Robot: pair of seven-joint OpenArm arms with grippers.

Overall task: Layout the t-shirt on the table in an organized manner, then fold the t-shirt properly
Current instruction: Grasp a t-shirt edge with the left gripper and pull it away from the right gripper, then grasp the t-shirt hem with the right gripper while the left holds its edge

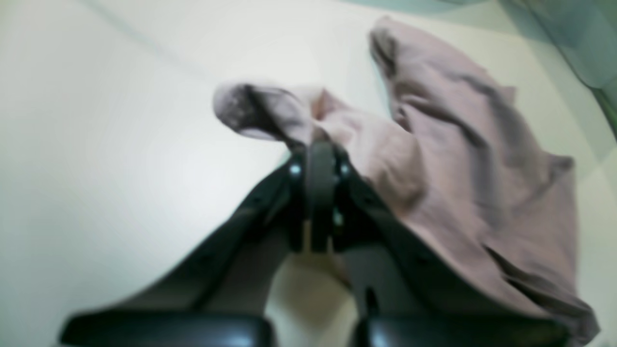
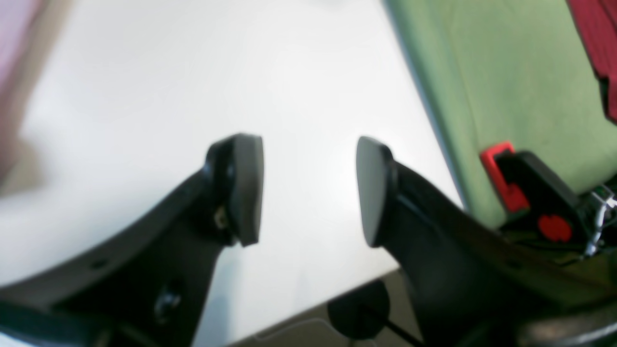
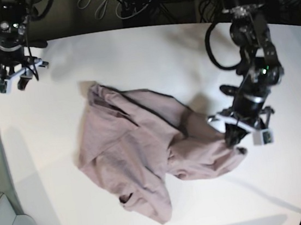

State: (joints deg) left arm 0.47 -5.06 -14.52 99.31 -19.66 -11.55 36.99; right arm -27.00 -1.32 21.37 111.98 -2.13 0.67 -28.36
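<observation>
Black fingers of the left gripper [image 1: 320,149] fill the bottom of the left wrist view, jaws pressed together and pinching a fold of the t-shirt [image 1: 462,159]; cloth bunches up just past the tips and a rolled edge w/ a dark opening sticks out to the left of them. View is blurry, so can't tell which part of the shirt that edge is.

Biggest thing: the table [image 3: 148,52], white, spans nearly the whole base view, dark surroundings w/ cables along its far edge.

Next: t-shirt [image 3: 139,157], mauve-pink, lies crumpled approx. mid-table, not flat. Wide bunched part on the view's left, narrower wrinkled part stretching to the view's right, where it ends at the left gripper [image 3: 234,135]. Cloth there looks slightly raised, shadow under it.

Left arm comes down from the far right edge of the base view, bent over the shirt's right end.

Right gripper [image 3: 14,80] sits at the far left corner of the table in the base view, well apart from the shirt. In the right wrist view its jaws are spread, nothing btwn the right gripper's [image 2: 311,188] pads, bare white tabletop under them, green surface beyond the table edge.
</observation>
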